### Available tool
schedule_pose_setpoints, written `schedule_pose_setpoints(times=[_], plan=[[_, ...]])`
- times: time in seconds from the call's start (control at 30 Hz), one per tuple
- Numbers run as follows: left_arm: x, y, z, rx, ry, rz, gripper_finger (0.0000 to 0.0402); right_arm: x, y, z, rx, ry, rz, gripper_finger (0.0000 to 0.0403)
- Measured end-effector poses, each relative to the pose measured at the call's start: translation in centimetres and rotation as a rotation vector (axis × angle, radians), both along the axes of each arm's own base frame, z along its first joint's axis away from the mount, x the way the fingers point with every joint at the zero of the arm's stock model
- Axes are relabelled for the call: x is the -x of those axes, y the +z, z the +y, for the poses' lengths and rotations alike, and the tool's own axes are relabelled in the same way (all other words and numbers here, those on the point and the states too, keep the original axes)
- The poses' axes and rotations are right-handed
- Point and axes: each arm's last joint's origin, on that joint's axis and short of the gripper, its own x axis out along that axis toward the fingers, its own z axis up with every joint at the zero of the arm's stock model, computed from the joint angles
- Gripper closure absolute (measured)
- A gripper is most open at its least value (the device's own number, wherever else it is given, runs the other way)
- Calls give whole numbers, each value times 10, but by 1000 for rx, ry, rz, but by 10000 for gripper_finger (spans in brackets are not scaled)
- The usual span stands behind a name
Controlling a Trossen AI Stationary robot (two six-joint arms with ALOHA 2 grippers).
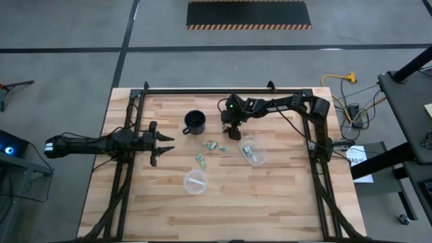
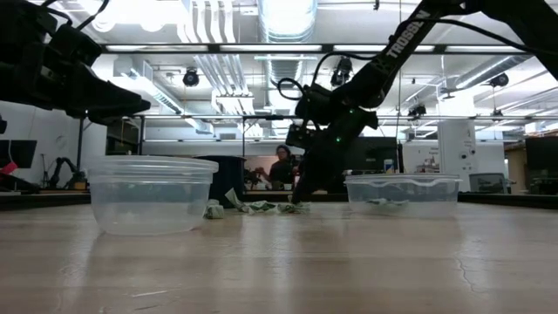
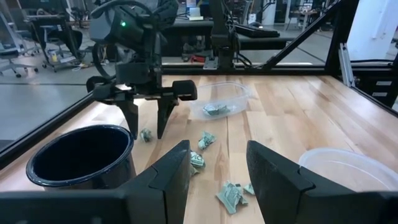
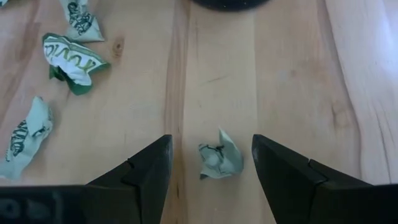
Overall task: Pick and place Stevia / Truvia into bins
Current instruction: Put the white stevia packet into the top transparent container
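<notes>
My right gripper (image 4: 211, 163) is open and points down at the table near the black mug (image 1: 194, 122). Its fingers stand on either side of one crumpled green-and-white Stevia sachet (image 4: 219, 160) lying on the wood, apart from it. The left wrist view shows that sachet (image 3: 147, 134) between the right gripper's fingertips (image 3: 146, 124). More sachets (image 1: 216, 145) (image 1: 200, 159) lie loose on the table. The oblong bin (image 1: 253, 150) holds several sachets. The round bin (image 1: 196, 181) stands nearer the front edge. My left gripper (image 1: 160, 143) is open and waits above the table's left side.
The black mug (image 3: 81, 155) stands just left of the right gripper. Loose sachets (image 4: 71, 57) (image 4: 25, 140) lie close beside the right gripper's fingers. A black frame (image 1: 223, 90) runs along the table's far edge and sides. A person (image 2: 281, 166) shows far off in the room.
</notes>
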Motion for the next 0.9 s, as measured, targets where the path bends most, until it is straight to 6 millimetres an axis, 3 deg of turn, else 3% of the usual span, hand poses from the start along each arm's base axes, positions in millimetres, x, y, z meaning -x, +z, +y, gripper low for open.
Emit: schedule_pose_setpoints(times=[0.3, 0.47, 0.7, 0.9], plan=[[0, 0, 0, 0, 0, -1, 260, 2, -1, 0, -3, -2, 7, 218], [0, 0, 0, 0, 0, 0, 260, 2, -2, 0, -4, -3, 9, 269], [0, 0, 0, 0, 0, 0, 260, 2, -1, 0, -16, -18, 9, 378], [0, 0, 0, 0, 0, -2, 260, 3, -1, -1, -24, -27, 14, 388]])
